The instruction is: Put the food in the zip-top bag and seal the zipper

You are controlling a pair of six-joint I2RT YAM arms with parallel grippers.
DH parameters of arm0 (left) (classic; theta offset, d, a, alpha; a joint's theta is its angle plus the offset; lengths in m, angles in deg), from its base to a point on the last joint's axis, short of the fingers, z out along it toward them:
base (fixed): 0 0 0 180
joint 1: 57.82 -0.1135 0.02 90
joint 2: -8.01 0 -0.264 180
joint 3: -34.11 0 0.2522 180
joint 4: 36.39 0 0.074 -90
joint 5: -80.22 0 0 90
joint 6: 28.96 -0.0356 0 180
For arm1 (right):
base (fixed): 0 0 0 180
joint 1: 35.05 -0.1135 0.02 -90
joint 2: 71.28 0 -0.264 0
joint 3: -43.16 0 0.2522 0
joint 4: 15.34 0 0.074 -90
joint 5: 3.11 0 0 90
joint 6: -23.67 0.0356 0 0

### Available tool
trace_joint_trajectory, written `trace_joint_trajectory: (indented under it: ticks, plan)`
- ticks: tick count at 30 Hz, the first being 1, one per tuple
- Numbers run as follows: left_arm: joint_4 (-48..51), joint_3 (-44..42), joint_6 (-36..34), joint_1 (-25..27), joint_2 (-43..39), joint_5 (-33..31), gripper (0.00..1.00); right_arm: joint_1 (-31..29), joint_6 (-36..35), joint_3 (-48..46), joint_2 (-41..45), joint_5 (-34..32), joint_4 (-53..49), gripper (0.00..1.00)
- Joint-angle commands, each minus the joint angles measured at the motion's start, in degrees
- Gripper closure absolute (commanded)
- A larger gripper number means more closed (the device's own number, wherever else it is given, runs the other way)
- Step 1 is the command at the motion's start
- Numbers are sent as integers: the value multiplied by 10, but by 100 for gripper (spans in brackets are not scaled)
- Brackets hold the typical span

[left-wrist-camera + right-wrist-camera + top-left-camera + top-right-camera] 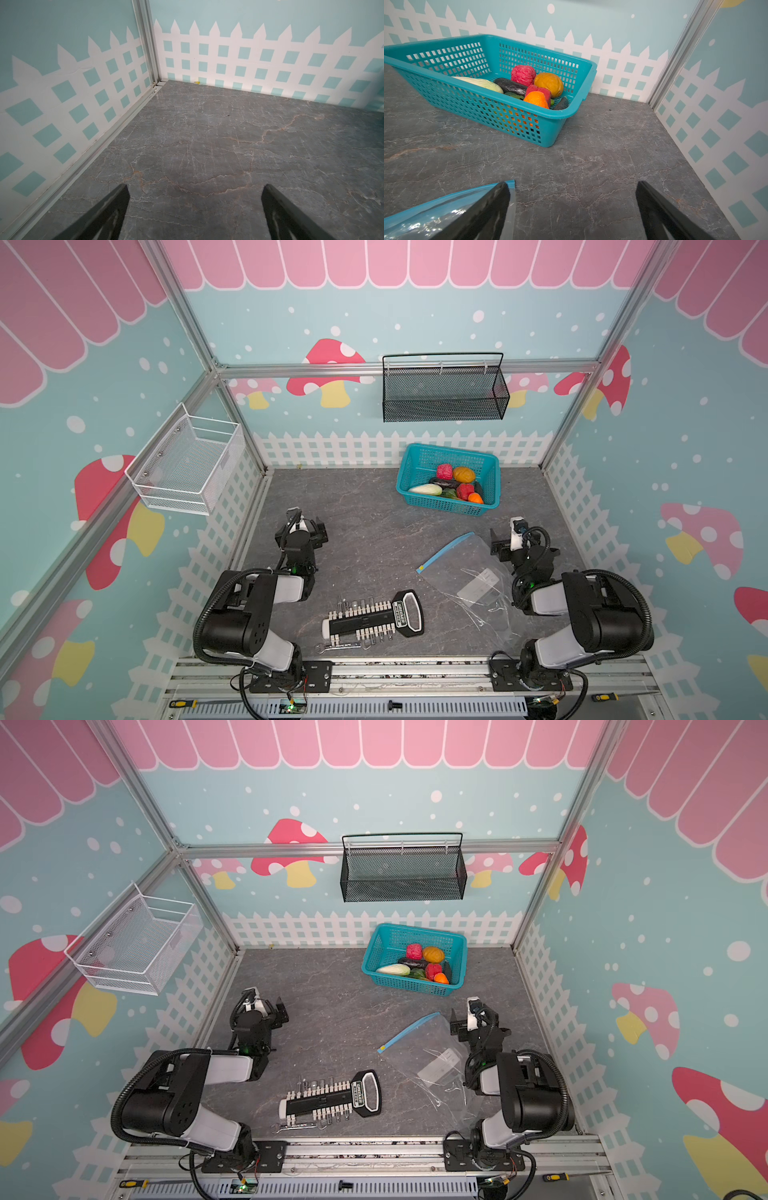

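The zip-top bag (461,568) lies flat on the table's (365,539) right. Its zipper (445,551) runs diagonally from near-left to far-right. The food (464,490) sits farther back in the teal basket (444,506). The left gripper (195,187) and right gripper (573,185) both gape wide and hold nothing.

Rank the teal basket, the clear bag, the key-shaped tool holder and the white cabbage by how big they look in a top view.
1. the clear bag and the teal basket: about alike; the bag's see-through edges are hard to trace
2. the key-shaped tool holder
3. the white cabbage
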Motion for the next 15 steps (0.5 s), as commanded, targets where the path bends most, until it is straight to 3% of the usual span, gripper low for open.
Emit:
trace_joint_trajectory:
  ticks: [1,15]
  plan:
    - [0,-4,1,-13,1,26,1,2,-1,-3,5,3,19,2]
    - [-5,-6,-1,-12,1,26,0,2,-2,-5,7,1,20,2]
